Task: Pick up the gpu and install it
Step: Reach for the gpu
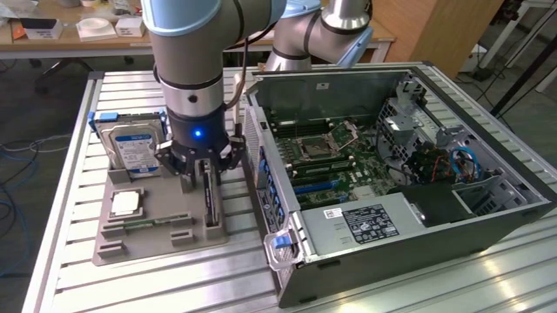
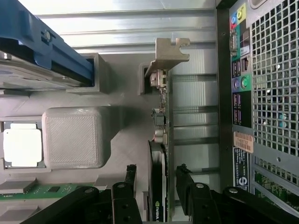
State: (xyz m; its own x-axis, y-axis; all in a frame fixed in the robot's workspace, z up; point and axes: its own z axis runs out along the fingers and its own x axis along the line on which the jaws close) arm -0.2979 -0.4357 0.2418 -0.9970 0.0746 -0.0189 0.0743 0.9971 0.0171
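The gpu (image 1: 210, 199) stands on its long edge in a slot of the grey tray (image 1: 148, 238), on the side of the tray nearest the case (image 1: 392, 163), which lies open on the exterior view's right. Seen from above in the wrist view, the gpu (image 2: 164, 135) is a thin, flat card. A silver metal bracket with a bent, notched tab caps its far end, and small connectors and components line the top edge. Near the gripper, a thicker black shroud with a small green logo bulges from the face turned away from the case. The gripper (image 1: 206, 171) hangs straight down over the card. In the wrist view the gripper (image 2: 157, 171) straddles the card near its shroud end, and the black fingers (image 2: 183, 179) are spread wide, one on each side. A gap shows on either side, and they are not clamping it. On the same tray, a hard drive (image 1: 132, 149) in a blue carrier stands upright at the back. A cpu (image 1: 126, 203) lies flat beside a raised grey block (image 2: 77, 137).
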